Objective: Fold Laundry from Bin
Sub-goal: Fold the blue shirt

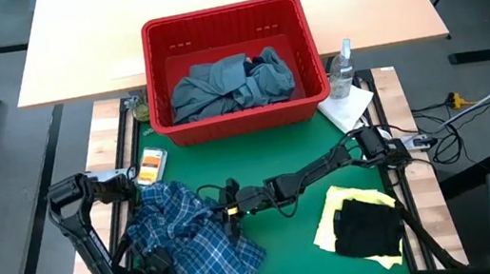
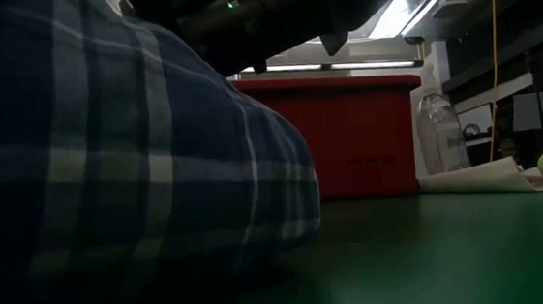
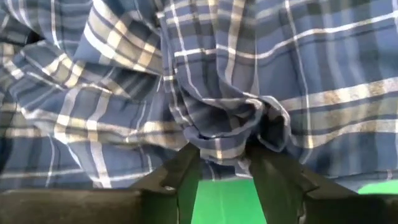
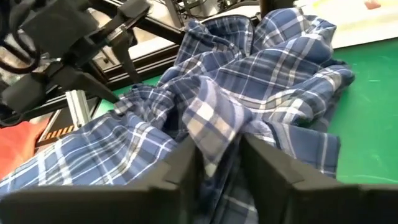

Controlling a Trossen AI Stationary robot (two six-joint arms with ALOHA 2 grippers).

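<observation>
Fingers of both grippers are standing parted around plaid shirt (image 1: 193, 245) folds: the left gripper (image 3: 225, 163) at its near edge, the right gripper (image 4: 217, 152) at its middle. Overhead, grey-blue laundry (image 1: 233, 83) is lying in the bin (image 1: 227, 24); low down, the bin's wall is blocking all of this.
</observation>
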